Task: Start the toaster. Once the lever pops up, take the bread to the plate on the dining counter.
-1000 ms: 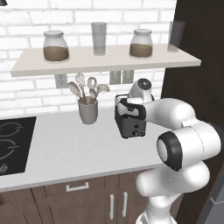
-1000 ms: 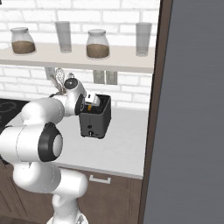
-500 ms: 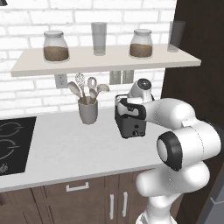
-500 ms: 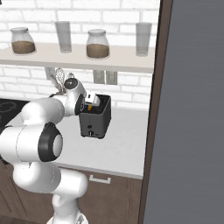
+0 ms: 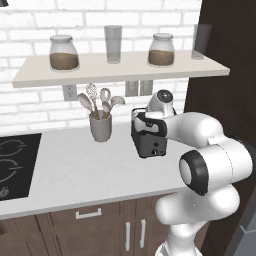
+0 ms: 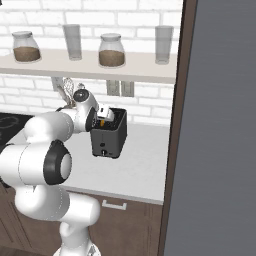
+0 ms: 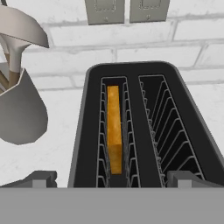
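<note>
The dark toaster (image 5: 150,139) (image 6: 109,136) stands on the white worktop near the wall. Its top (image 7: 135,100) shows from just above, with two grilled slots. The bread (image 7: 114,131), a golden-brown slice, sits low in the left slot, and a sliver of it (image 6: 102,120) peeks out in the right base view. My gripper (image 7: 113,180) (image 5: 144,118) (image 6: 105,113) hovers over the toaster's near end. It is open wide, one dark fingertip (image 7: 43,178) off each side of the toaster, holding nothing. The plate and the dining counter are out of view.
A grey utensil cup (image 5: 101,128) (image 7: 19,109) with spoons stands left of the toaster. A shelf (image 5: 120,70) with jars and glasses hangs above. Wall outlets (image 7: 120,11) sit behind the toaster. A black hob (image 5: 12,165) lies far left, a tall dark panel (image 6: 220,125) to the right.
</note>
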Controlling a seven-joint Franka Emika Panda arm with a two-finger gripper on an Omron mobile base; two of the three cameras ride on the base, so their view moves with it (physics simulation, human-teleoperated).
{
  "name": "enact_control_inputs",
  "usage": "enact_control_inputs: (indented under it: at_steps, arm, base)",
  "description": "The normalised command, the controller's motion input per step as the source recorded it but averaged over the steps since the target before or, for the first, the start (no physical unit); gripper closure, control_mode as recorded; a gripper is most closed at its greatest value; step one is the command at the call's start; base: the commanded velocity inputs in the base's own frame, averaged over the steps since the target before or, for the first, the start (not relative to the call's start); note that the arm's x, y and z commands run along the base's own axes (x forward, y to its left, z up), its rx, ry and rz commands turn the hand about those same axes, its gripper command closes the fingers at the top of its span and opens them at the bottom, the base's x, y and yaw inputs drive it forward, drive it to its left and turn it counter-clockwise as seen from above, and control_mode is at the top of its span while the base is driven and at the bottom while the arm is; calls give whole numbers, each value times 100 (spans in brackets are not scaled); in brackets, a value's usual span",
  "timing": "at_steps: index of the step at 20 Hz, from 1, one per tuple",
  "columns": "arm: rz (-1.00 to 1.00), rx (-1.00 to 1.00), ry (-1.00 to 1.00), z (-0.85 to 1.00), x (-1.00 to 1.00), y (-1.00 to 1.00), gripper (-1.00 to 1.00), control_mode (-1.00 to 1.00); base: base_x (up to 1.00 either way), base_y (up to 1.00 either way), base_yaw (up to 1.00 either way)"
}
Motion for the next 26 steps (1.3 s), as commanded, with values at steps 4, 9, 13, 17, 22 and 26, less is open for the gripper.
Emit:
enact_control_inputs:
  at_steps: [4,9,13,17,22,26]
  arm:
    - [0,0,0,0,0,0,-100,-100]
    - [0,0,0,0,0,0,-100,-100]
    - [0,0,0,0,0,0,-100,-100]
    - [0,0,0,0,0,0,-100,-100]
    - [0,0,0,0,0,0,-100,-100]
    - [0,0,0,0,0,0,-100,-100]
  base:
    - [0,0,0]
    - [0,0,0]
    - [0,0,0]
    - [0,0,0]
    - [0,0,0]
    - [0,0,0]
